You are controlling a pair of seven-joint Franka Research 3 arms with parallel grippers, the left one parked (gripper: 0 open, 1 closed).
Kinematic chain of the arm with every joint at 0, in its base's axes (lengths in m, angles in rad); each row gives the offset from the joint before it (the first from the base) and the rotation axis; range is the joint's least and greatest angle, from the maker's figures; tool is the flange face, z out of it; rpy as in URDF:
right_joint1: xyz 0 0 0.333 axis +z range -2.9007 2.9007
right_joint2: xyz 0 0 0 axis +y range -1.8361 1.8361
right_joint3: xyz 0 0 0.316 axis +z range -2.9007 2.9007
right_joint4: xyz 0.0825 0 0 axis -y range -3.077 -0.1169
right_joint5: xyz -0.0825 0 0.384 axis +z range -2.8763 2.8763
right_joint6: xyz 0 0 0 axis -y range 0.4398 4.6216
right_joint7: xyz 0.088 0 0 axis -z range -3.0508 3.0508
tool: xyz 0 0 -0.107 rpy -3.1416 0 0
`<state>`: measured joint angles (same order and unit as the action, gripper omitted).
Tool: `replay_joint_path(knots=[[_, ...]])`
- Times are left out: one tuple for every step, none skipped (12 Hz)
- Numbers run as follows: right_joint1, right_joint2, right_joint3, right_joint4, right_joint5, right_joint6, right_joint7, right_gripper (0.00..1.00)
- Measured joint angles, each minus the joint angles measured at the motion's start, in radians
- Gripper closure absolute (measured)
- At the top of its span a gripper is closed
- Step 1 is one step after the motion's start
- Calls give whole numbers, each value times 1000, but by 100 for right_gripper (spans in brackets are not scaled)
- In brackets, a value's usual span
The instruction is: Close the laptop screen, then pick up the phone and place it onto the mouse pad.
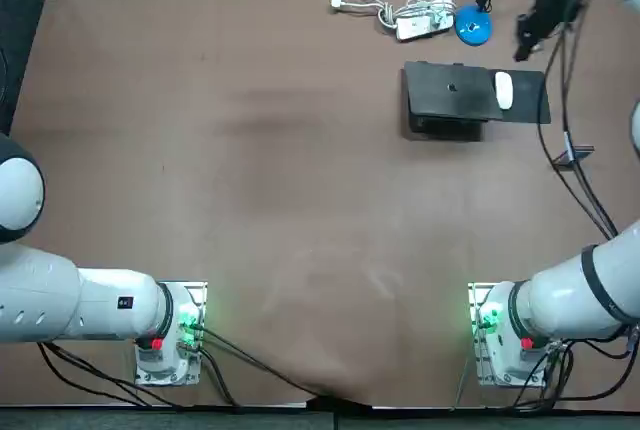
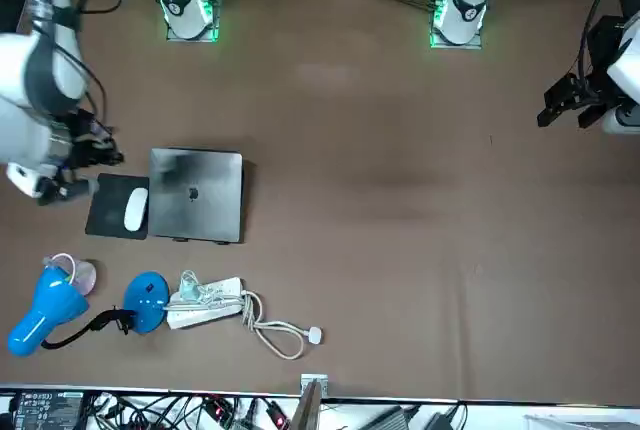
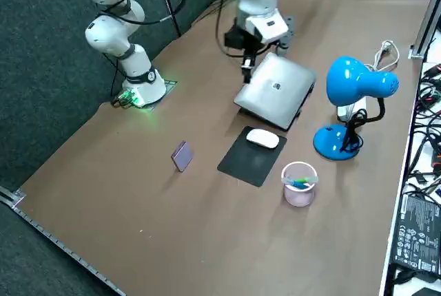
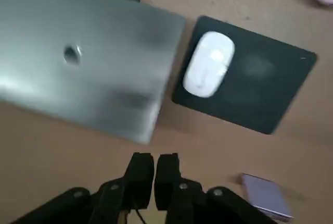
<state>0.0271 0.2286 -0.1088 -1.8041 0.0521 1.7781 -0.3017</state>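
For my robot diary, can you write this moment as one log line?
laptop: closed | phone: on table, beside mouse pad | right gripper: over table near laptop, jaws shut, empty

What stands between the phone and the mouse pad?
Nothing visible: bare table separates phone and mouse pad. A white mouse occupies the pad's laptop-side half. The right gripper hangs shut near the closed laptop.

Brown table (image 3: 138, 193) over dark grey floor (image 3: 41, 69).
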Motion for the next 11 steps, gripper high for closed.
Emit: replay_joint_path(knots=[[-80,-30,-1,-4,-5,-34,-185,88],[-118,-39,-1,-7,-5,-42,-272,84],[-151,-44,-2,-12,-6,-44,-354,74],[-184,-47,-2,-18,-6,-44,-438,63],[-216,-49,-2,-24,-7,-44,-517,52],[-245,-51,-2,-32,-7,-45,-596,40],[-270,-53,-2,-40,-7,-44,-668,29],[-290,-56,-2,-51,-7,-44,-732,20],[-307,-59,-2,-63,-7,-42,-788,19],[-323,-63,-2,-77,-9,-35,-850,16],[-337,-68,-2,-94,-17,-17,-919,15]])
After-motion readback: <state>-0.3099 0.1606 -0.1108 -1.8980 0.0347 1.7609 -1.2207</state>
